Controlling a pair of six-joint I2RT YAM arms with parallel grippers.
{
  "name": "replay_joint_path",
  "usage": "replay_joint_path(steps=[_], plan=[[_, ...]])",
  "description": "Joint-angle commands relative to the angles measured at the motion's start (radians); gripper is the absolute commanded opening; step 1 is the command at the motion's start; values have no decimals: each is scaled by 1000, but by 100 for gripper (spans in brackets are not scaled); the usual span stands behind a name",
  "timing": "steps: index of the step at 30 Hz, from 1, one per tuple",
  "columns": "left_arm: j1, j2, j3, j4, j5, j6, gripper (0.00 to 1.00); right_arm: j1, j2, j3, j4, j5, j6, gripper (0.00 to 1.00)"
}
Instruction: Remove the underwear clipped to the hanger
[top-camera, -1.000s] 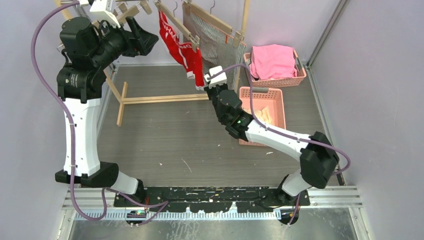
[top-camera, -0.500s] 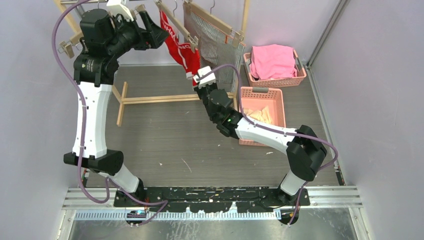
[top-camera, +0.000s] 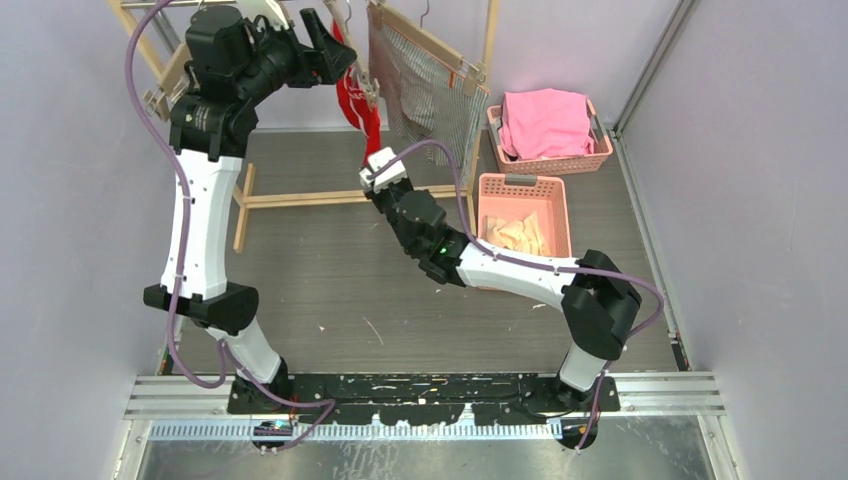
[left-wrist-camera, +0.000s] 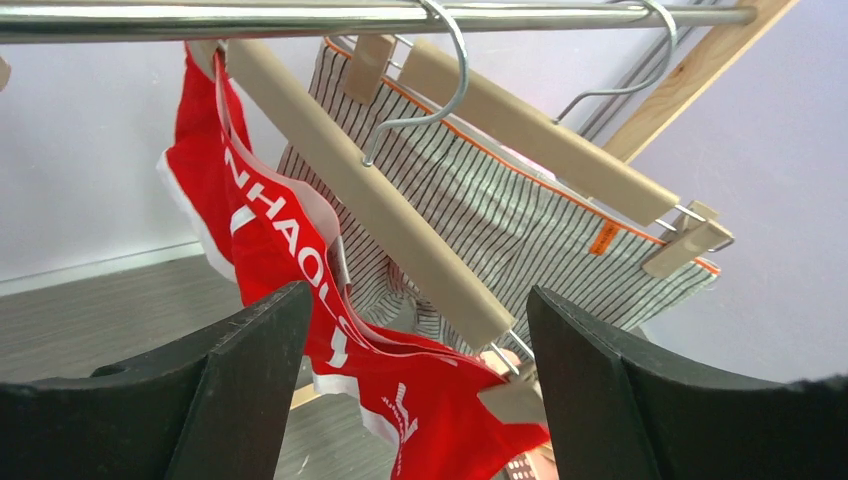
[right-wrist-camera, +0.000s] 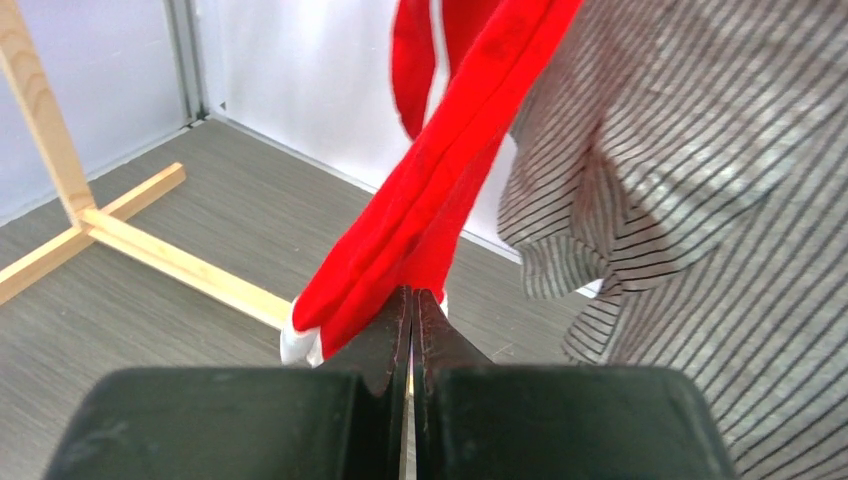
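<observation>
Since a second ago the left gripper (left-wrist-camera: 415, 310) has moved right along the rail (left-wrist-camera: 250, 18) and off the left wall (top-camera: 60, 200). Its fingers are now spread wide, just short of the tilted wooden hanger (left-wrist-camera: 370, 190) that carries the red underwear (left-wrist-camera: 270, 240), and nothing sits between them. The right gripper (right-wrist-camera: 410, 295) has swung left with its fingers pressed together, pinching the red underwear's bottom hem and drawing it into a taut narrow strip. The striped underwear (top-camera: 430, 85) hangs on the next hanger to the right, brushing the red piece. The cream underwear (top-camera: 515, 235) lies in the near basket (top-camera: 520, 182) and the pink cloth (top-camera: 545, 120) in the far basket (top-camera: 600, 160). There is bare floor (top-camera: 330, 270) between the arms, the rack foot (top-camera: 300, 198) runs under the rail, and the baskets sit close to the right wall.
</observation>
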Motion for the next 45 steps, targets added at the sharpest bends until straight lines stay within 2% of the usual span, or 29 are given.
replay_joint_path(steps=[1,10,15,21,25,30,34,45], plan=[[-21,14,37,16,-58,37,81,21,10,51,37,-1,-35,1],[-48,52,51,6,-138,101,81,37,12,40,32,3,-34,1],[-63,49,27,17,-179,158,76,38,-1,19,30,1,-37,1],[-80,24,-25,57,-223,219,54,38,-6,1,32,5,-38,1],[-81,24,-28,50,-247,243,25,38,-11,-13,45,14,-39,1],[-82,18,-37,59,-255,252,1,38,-13,-24,43,17,-37,1],[-83,11,-47,93,-257,258,0,38,-20,-43,41,24,-35,1],[-84,-117,-195,323,-312,286,0,38,-57,-125,64,45,-41,1]])
